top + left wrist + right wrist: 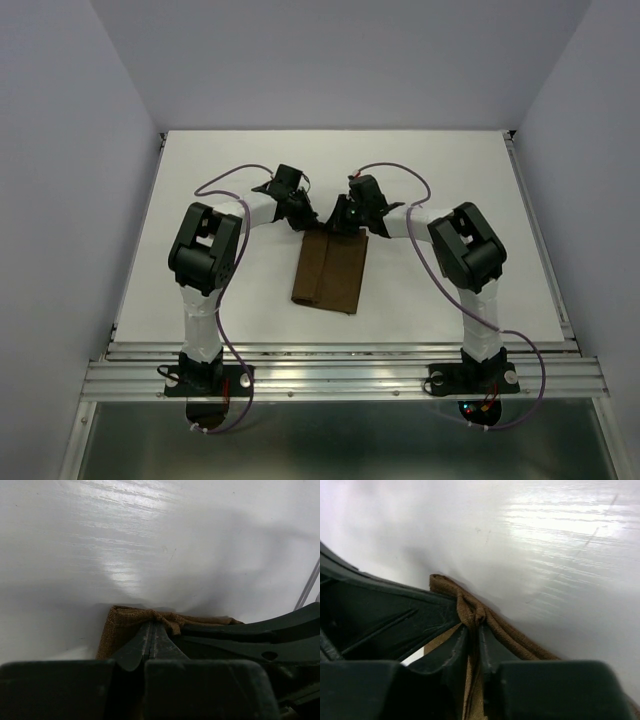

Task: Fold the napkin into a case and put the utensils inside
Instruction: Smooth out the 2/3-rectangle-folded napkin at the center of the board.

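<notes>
The dark brown napkin (332, 270) lies in the middle of the white table, folded into a narrow rectangle that runs from near to far. Both grippers meet at its far short edge. My left gripper (313, 222) is shut on the napkin's far left corner, with the cloth (120, 622) bunched at the fingertips (150, 630). My right gripper (343, 224) is shut on the same edge just to the right, and a thick fold of napkin (512, 635) is pinched between its fingers (456, 642). The two grippers almost touch. A thin silver utensil is partly in view near my right arm.
The white table (450, 180) is walled by pale panels on the left, right and back. An aluminium rail (340, 375) runs along the near edge between the arm bases. Purple cables (215, 185) loop beside each arm.
</notes>
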Robot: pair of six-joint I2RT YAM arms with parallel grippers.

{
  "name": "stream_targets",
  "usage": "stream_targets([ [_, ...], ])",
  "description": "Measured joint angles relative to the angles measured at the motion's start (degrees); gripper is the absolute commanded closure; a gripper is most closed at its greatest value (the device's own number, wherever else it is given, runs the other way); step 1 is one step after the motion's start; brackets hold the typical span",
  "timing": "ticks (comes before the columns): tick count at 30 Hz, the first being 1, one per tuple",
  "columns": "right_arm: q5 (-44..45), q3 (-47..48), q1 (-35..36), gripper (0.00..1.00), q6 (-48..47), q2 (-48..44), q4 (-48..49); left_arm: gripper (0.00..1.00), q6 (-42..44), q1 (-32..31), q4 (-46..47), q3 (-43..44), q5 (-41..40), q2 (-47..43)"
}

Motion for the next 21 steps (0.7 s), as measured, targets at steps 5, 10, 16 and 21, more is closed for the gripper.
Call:
stream_targets([
  [5, 0.02, 0.02, 0.00, 0.99, -0.02, 0.17, -0.13, 1.00, 0.00, 0.00, 1.14, -0.98, 0.46, -0.39],
  [10, -0.46, -0.22, 0.00, 0.99, -0.02, 0.11, 0.13, 1.00, 0.44, 0.02, 0.87, -1.07, 1.31, -0.55],
  [16, -1.42, -3.54, -0.04, 0.99, -0.02, -2.03, 2.40, 0.92, 1.66, -0.02, -3.04, -1.07, 1.73, -3.28],
  [21, -1.68, -5.31, -0.04, 0.99, -0.02, -4.81, 3.54, 0.94, 2.34, 0.11, -4.07, -1.14, 1.77, -6.03],
])
